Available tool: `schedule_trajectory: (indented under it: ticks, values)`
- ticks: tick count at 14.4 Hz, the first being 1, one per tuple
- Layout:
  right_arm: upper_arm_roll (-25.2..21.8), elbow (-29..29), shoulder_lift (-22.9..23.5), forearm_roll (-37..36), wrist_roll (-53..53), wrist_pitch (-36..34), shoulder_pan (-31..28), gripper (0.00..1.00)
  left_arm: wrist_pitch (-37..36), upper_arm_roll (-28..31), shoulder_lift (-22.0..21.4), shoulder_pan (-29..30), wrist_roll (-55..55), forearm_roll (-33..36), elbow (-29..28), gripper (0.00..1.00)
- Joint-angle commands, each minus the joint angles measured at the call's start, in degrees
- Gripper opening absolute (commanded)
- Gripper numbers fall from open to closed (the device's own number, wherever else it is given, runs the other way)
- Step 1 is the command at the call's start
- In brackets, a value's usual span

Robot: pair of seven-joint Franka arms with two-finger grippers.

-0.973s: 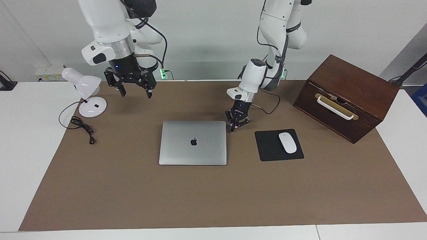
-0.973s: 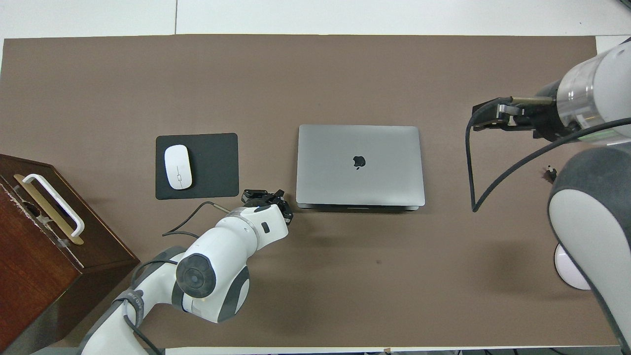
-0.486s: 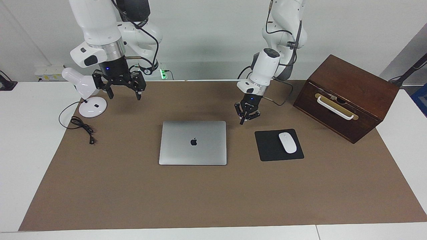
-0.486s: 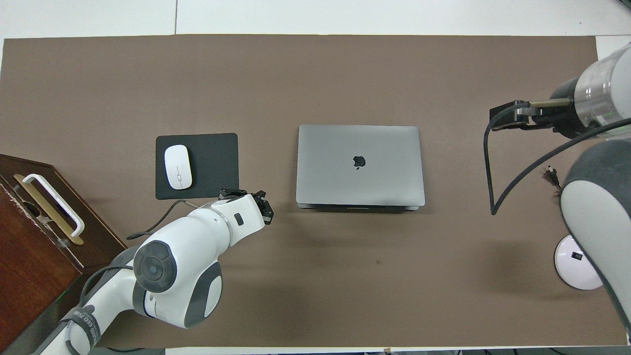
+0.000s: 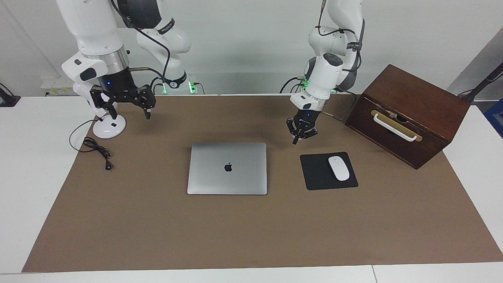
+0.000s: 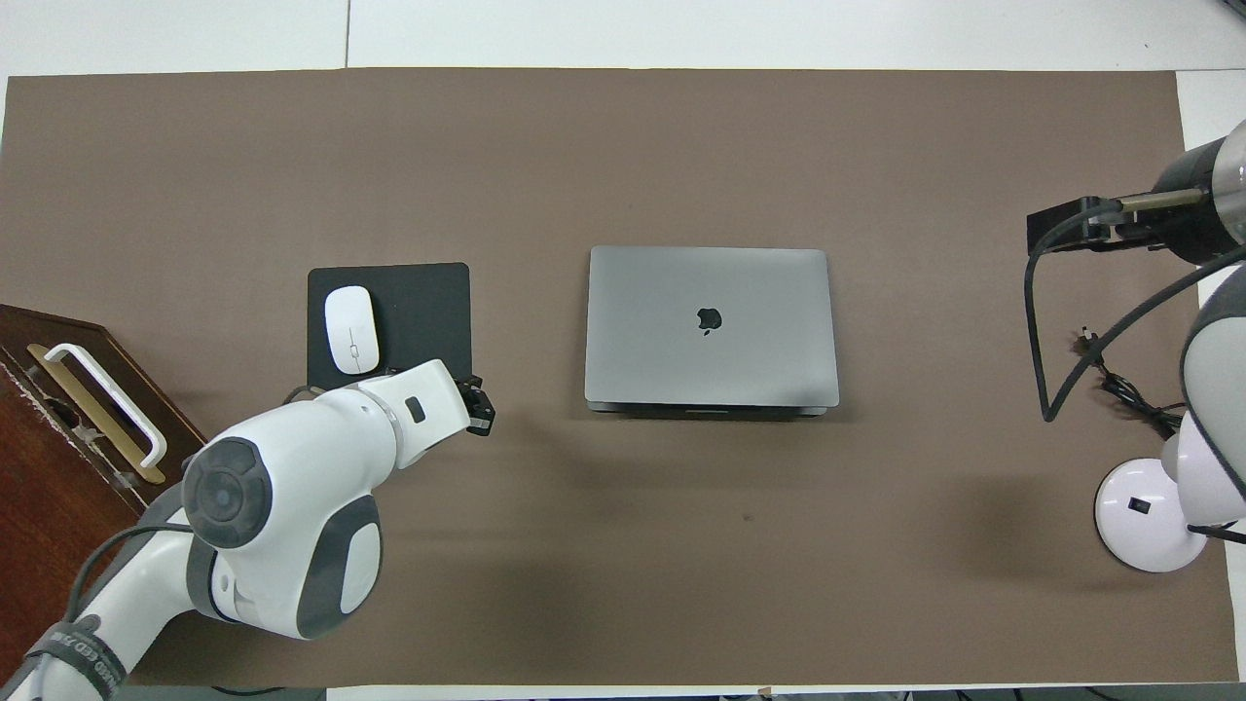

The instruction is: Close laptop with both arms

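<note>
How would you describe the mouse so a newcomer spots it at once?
Start at the closed laptop in the middle of the brown mat. Beside it, toward the left arm's end, lies a black mouse pad. The mouse lies on it: the only small white oval there.

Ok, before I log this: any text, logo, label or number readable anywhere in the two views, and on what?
Apple logo, black, no words: on the closed lid of the laptop.
Black band with white lettering on the left arm, low in the overhead view: too small to read for certain.
Mouse, mouse pad, wooden box, lamp: no readable text.
</note>
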Motion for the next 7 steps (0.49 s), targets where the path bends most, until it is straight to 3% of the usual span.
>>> schedule_trajectory:
  ticks: [1,2,3,4,5,6,7]
  values:
    - [0.52,-1.29,-0.67,0.39,-1.11,0.79,-1.8,1.0,-12.8,-0.47,-1.65,4.99,1.61,7.04,6.72,0.0]
    - [0.52,-1.29,-0.67,0.48,-1.11,0.7,-2.33,1.0,-15.98,-0.47,-1.65,5.62,1.78,8.29,9.01,0.0]
    - [0.52,-1.2,-0.67,0.4,-1.19,0.7,-2.68,1.0,-17.84,-0.47,-1.65,6.41,2.05,8.3,10.51,0.07]
    - [0.43,-1.2,-0.67,0.39,-1.19,0.7,-2.69,1.0,-18.99,-0.47,-1.91,6.76,2.14,8.39,11.31,0.23]
    - [0.43,-1.2,-0.75,0.48,-1.19,0.61,-2.69,1.0,-19.53,-0.38,-2.52,6.94,1.96,8.39,11.49,0.83]
    - [0.43,-1.2,-0.75,0.4,-1.19,0.52,-2.69,1.0,-19.88,-0.38,-3.14,7.9,2.05,8.39,11.58,1.0]
    - [0.43,-1.2,-0.75,0.48,-1.11,0.52,-2.69,1.0,-20.06,-0.47,-3.58,9.39,2.22,8.39,11.58,1.0]
